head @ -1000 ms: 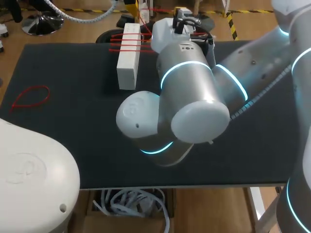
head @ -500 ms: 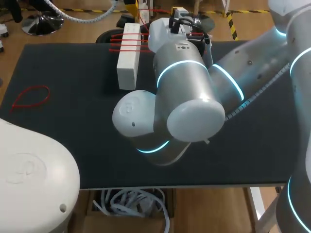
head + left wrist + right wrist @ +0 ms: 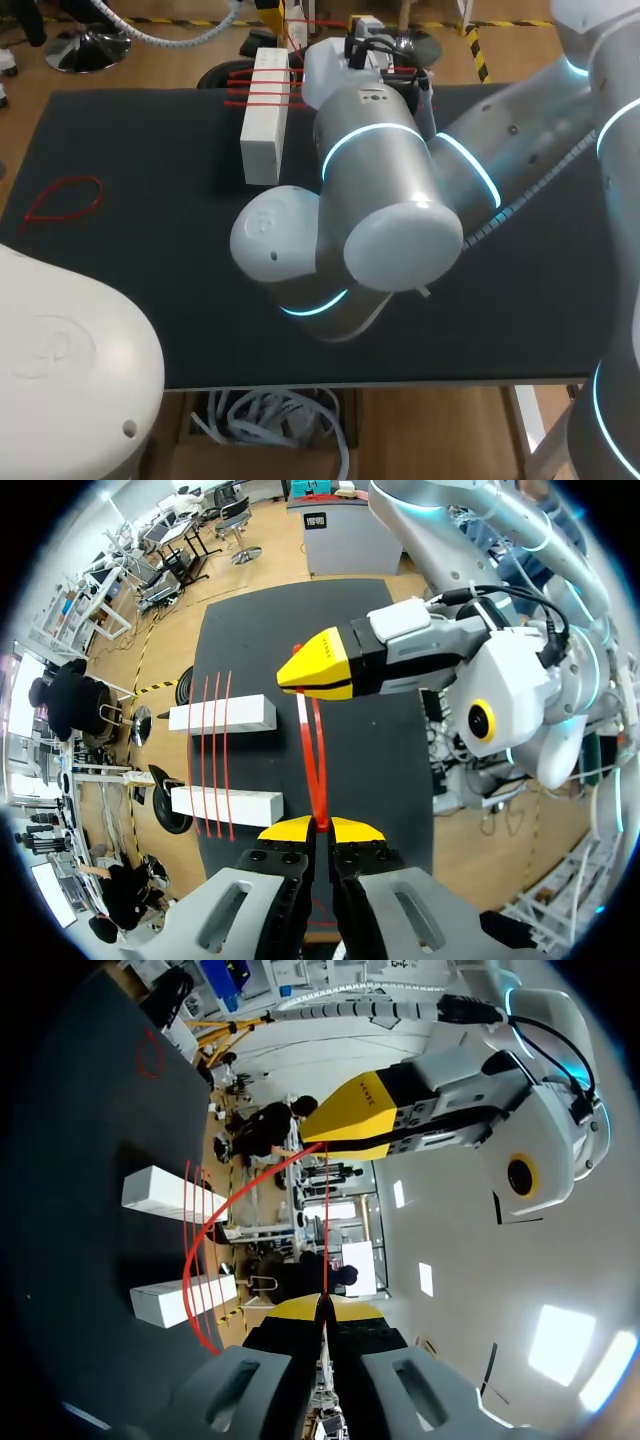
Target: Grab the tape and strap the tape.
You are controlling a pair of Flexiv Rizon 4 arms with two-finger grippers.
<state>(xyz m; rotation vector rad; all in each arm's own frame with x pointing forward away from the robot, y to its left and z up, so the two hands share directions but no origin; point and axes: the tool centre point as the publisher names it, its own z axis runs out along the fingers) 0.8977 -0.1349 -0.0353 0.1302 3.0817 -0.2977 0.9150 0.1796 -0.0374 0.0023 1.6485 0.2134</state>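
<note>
Left gripper point(image 3: 320, 827): yellow tips pressed together, clamped on one end of the red tape point(image 3: 318, 770). Right gripper point(image 3: 325, 1305): tips likewise together, pinching the same tape. You'll see the two claws facing each other, close, with the tape running taut between them in the air over the far part of the table point(image 3: 150, 250). From the right wrist view, a longer run of it bows out in an arc toward the pair of white blocks point(image 3: 222, 716). Four red straps point(image 3: 215, 750) lie across those blocks, just left of the grippers. A separate red loop point(image 3: 62, 200) lies flat on the mat far left, well apart. From the head view the left claw's yellow tips show at the top edge.
</note>
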